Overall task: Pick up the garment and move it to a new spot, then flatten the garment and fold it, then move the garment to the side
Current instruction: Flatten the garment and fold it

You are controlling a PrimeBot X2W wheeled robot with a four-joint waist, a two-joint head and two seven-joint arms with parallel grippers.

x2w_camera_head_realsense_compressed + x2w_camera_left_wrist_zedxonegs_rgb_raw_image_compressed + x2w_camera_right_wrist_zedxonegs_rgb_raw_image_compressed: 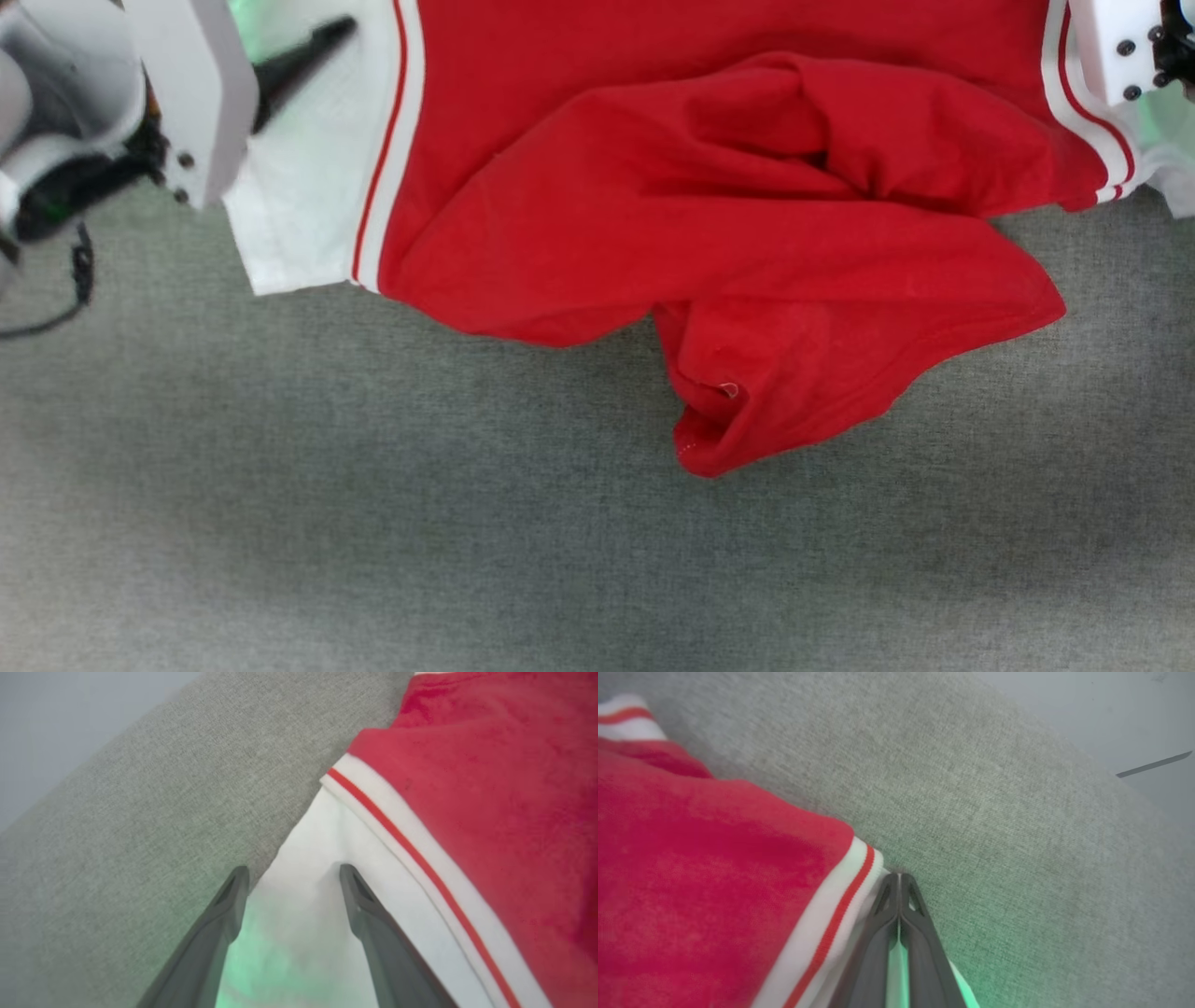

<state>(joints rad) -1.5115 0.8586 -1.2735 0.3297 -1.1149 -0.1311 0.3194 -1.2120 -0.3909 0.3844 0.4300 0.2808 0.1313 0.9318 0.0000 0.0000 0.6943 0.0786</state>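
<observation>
The garment (728, 187), a red shirt with white sleeves and red-and-white trim, lies rumpled on the grey cloth surface, its hem bunched toward me. My left gripper (293, 872) is open. Its two dark fingers straddle the outer part of the white sleeve (308, 896), one tip at the sleeve's edge and the other on the fabric. In the head view one left finger (308, 56) lies over that sleeve at the upper left. My right gripper (899, 879) is shut at the edge of the other white sleeve (840, 905), with a thin strip of pale fabric pinched between its fingers.
Grey woven cloth (467, 513) covers the surface all around the shirt and toward me. A pale floor (56, 728) lies beyond its edge in the left wrist view. The right arm's white housing (1116, 47) sits at the head view's top right corner.
</observation>
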